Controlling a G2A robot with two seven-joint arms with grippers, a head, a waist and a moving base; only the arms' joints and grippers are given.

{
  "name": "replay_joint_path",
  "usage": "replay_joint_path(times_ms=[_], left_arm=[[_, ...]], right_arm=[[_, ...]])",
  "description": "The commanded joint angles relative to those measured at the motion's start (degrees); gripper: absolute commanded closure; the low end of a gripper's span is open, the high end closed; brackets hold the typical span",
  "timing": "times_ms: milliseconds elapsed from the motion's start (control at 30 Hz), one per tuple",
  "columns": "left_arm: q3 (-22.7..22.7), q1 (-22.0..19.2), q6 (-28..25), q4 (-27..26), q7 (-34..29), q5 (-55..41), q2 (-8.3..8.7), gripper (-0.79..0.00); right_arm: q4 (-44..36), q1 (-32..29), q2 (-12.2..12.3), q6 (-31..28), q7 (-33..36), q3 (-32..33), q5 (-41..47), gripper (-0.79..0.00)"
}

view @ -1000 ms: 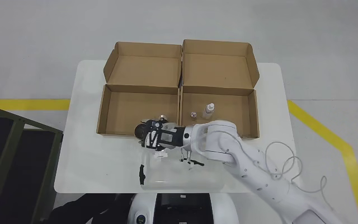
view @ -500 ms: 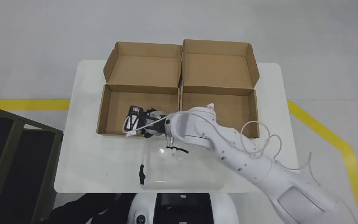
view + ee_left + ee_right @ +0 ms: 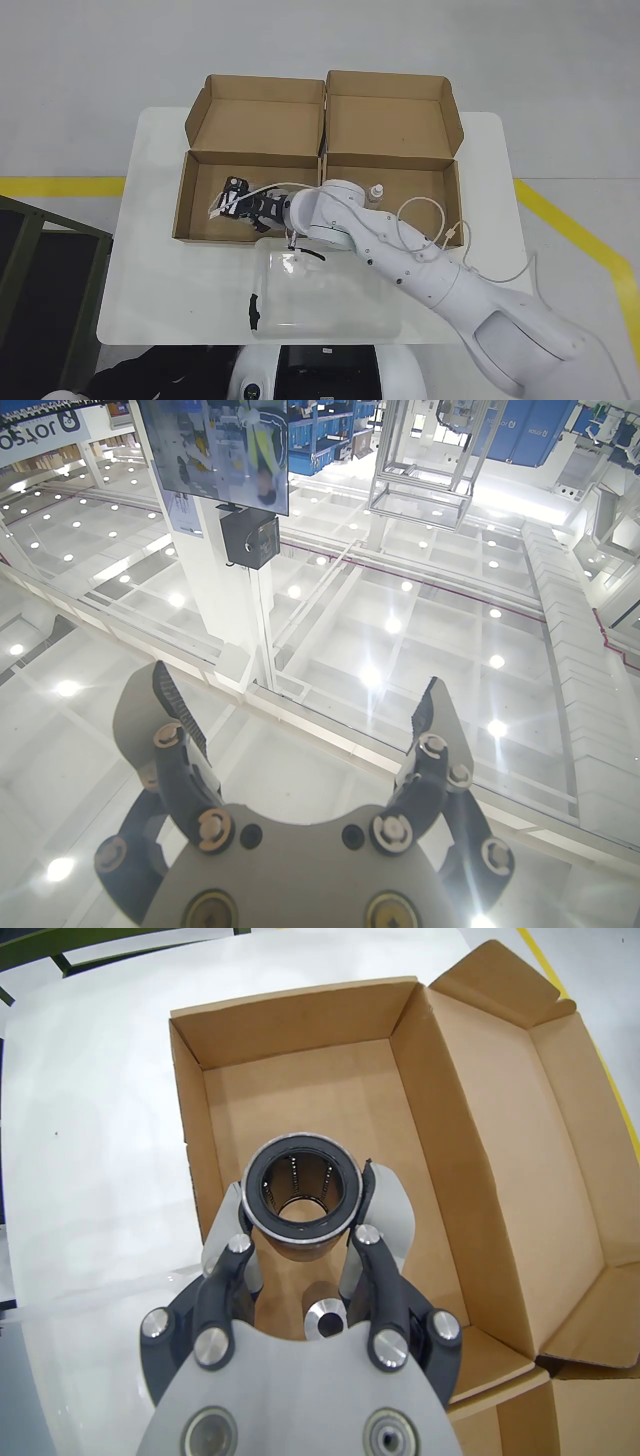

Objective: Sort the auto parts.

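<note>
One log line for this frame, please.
right gripper: shut on bearing | bearing: held over left box | box contents: metal part | left gripper: open, empty

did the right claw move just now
Yes: the right claw, holding the bearing, moved from the front wall of the left box inward over its floor.

Two open cardboard boxes were counted side by side in the upper middle of the top view: the left box (image 3: 205, 205) and the right box (image 3: 425, 200). One clear plastic container (image 3: 335, 305) was counted below them at the lower centre, all on one white counter (image 3: 150, 280). Three loose parts were made out: one ring-shaped bearing (image 3: 300, 1229), one small metal sleeve (image 3: 314, 1313) inside the left box, and one small white part (image 3: 374, 191) inside the right box.
</note>
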Motion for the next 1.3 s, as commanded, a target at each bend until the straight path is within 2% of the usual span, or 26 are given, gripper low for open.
replay_joint_path(times_ms=[0, 400, 467, 567, 633, 667, 867, 1000, 1267], left_arm=[[0.00, 0.00, 0.00, 0.00, 0.00, 0.00, 0.00, -0.785], [0.00, 0.00, 0.00, 0.00, 0.00, 0.00, 0.00, -0.785], [0.00, 0.00, 0.00, 0.00, 0.00, 0.00, 0.00, -0.785], [0.00, 0.00, 0.00, 0.00, 0.00, 0.00, 0.00, -0.785], [0.00, 0.00, 0.00, 0.00, 0.00, 0.00, 0.00, -0.785], [0.00, 0.00, 0.00, 0.00, 0.00, 0.00, 0.00, -0.785], [0.00, 0.00, 0.00, 0.00, 0.00, 0.00, 0.00, -0.785], [0.00, 0.00, 0.00, 0.00, 0.00, 0.00, 0.00, -0.785], [0.00, 0.00, 0.00, 0.00, 0.00, 0.00, 0.00, -0.785]], right_arm=[[1.36, 0.29, -0.57, -0.04, 0.03, -0.26, 0.16, 0.000], [7.57, 0.55, -2.98, -1.27, 0.15, -0.60, 0.03, 0.000], [8.08, 0.37, -3.19, -1.40, 0.22, -0.43, -0.06, -0.058], [8.65, 0.12, -3.43, -1.62, 0.38, -0.11, -0.39, -0.249], [8.90, -0.12, -3.55, -1.69, 0.43, 0.11, -0.67, -0.332], [8.99, -0.23, -3.60, -1.75, 0.45, 0.25, -0.82, -0.360], [8.73, -1.14, -3.65, -2.29, 0.59, 1.50, -1.15, -0.403], [5.93, -2.01, -3.14, -3.24, 0.29, 3.12, -1.73, -0.785], [-10.15, -9.14, 0.43, -5.51, 1.14, 9.49, -6.10, -0.785]])
